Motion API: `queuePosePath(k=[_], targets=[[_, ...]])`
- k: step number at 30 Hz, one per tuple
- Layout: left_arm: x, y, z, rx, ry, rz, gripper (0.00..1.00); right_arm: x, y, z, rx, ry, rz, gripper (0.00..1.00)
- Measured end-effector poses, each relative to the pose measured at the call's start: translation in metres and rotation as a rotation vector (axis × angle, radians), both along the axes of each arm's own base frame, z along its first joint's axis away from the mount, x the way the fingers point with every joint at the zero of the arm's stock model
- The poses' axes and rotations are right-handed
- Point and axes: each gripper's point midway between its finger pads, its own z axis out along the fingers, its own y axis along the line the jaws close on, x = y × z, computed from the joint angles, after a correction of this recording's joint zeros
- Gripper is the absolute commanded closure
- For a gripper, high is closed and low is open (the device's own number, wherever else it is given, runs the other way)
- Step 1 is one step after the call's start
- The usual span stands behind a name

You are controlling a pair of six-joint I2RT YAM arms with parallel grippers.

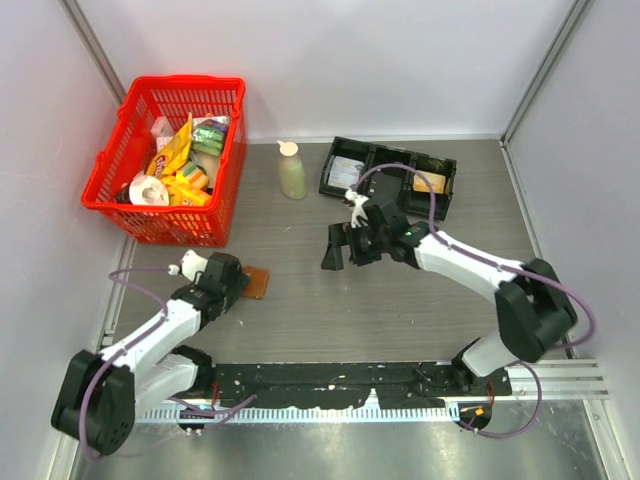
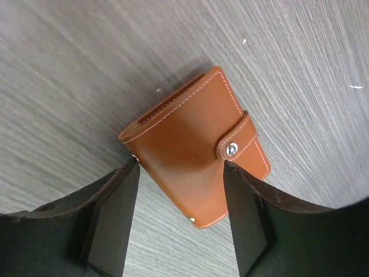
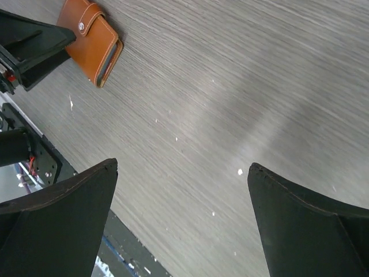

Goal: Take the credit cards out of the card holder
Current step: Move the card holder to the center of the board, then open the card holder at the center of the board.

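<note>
Tan leather with pale stitching, the card holder [image 2: 190, 150] lies flat on the grey wood-grain table [image 2: 69, 69], towards the left side and just in front of the left arm. It is folded shut, and its strap [image 2: 239, 141] is fastened across the front with a metal snap. No credit cards show anywhere on it.

The left gripper [image 2: 181, 164] hangs right over the near end of the holder. Its jaws are parted with one finger to each side, and nothing is clamped between them. The right gripper [image 3: 183, 166] is well apart, over bare table near the middle, with its jaws spread wide and empty. Its wrist camera catches the holder only at the far corner of its view.

The task appears to be at its very start: the holder has to be opened before any card can come out. The next move probably calls for one gripper to pin or pinch the body of the holder while the other pops the snap and folds the cover back. The snap may resist, and the light holder may slide on the smooth table, so a steady hold comes first.
</note>
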Motion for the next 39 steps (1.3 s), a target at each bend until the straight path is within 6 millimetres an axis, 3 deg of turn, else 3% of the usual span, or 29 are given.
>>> queuePosePath(k=[2,8,14,17,21,23,24,28,31,39], targets=[[0.005,0.001,-0.002,0.037,0.022,-0.009,0.46,0.008,0.018,-0.012,-0.017,0.012,0.037,0.01],[0.036,-0.018,-0.005,0.126,0.07,-0.149,0.56,0.018,0.036,-0.02,-0.03,-0.01,0.065,0.0],[0.049,-0.082,-0.003,0.156,0.036,-0.392,0.55,0.024,0.037,-0.019,-0.043,-0.052,0.051,0.0],[0.046,-0.12,-0.002,0.16,0.033,-0.511,0.47,0.021,0.032,-0.027,-0.07,-0.056,0.035,0.01],[0.04,-0.148,0.0,0.133,0.031,-0.587,0.39,0.008,0.019,-0.041,-0.117,-0.044,0.012,0.09],[0.038,-0.151,0.002,0.111,0.031,-0.587,0.36,0.004,0.016,-0.044,-0.137,-0.039,-0.002,0.18],[0.037,-0.152,0.002,0.093,0.031,-0.579,0.36,0.003,0.016,-0.044,-0.145,-0.042,-0.006,0.28],[0.024,-0.148,0.003,0.027,0.037,-0.536,0.36,-0.003,0.019,-0.045,-0.174,-0.052,-0.009,0.46],[0.016,-0.144,0.004,-0.015,0.033,-0.506,0.37,-0.006,0.022,-0.044,-0.204,-0.049,-0.007,0.5],[0.011,-0.14,0.006,-0.107,0.016,-0.455,0.37,0.011,0.055,-0.041,-0.277,-0.064,0.001,0.53]])
